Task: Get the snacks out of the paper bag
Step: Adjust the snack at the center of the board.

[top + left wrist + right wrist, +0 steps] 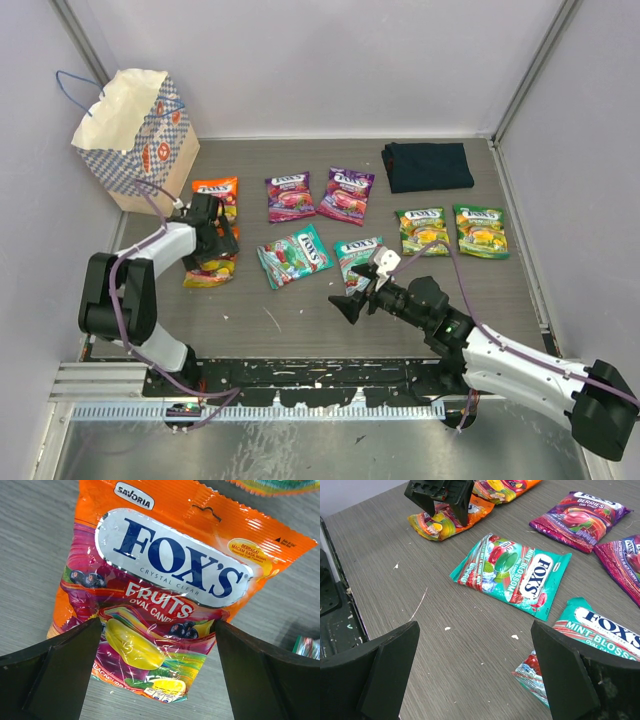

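A dark navy cloth (pixel 427 166), folded into a rectangle, lies flat on the far right part of the table (pixel 300 325), close to the back wall (pixel 330 60). The table has a grey-brown surface with a fine wood grain. On its near middle part there is a thin white streak (pixel 272 319), and a small white crumb (pixel 226 318) lies just to the left of it. The walls are plain pale grey, with slanted metal posts (pixel 530 60) in the far corners. Along the near edge runs a black strip (pixel 320 372), then a silver toothed rail (pixel 260 410), and a ribbed aluminium bar (pixel 100 380) sits at the left.
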Robot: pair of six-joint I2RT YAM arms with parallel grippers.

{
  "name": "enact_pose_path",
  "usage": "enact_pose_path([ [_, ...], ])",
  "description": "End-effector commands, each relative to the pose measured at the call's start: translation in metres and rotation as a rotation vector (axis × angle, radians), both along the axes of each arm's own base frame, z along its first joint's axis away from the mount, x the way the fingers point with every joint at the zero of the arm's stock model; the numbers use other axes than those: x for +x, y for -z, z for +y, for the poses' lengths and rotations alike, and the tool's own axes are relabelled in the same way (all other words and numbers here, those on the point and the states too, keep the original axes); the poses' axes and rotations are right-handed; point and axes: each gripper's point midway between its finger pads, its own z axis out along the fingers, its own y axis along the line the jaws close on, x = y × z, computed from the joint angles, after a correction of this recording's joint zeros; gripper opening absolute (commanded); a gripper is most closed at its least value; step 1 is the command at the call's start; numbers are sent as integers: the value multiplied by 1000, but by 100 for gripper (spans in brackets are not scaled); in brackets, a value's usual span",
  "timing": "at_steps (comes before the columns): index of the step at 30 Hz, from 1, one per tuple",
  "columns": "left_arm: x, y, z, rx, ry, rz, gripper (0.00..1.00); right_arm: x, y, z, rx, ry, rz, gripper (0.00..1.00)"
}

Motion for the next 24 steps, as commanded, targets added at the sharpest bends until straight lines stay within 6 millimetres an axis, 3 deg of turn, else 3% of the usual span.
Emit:
enact_pose_path([
  [1, -32, 7, -8, -66, 13, 30, 98, 6, -24, 6, 49, 5, -59, 100],
  [8, -60, 2, -5, -74, 1, 34, 98, 12, -18, 15, 81, 18, 8, 100],
  [16, -51, -25, 1, -36, 26, -17, 98, 14, -22, 18, 115, 33, 38, 100],
  [20, -49, -37, -1, -44, 30, -52, 98, 18, -15, 46, 28, 14, 106, 100],
  [24, -53, -32, 0, -43, 24, -44, 98, 5, -21, 100, 55, -83, 131, 100],
])
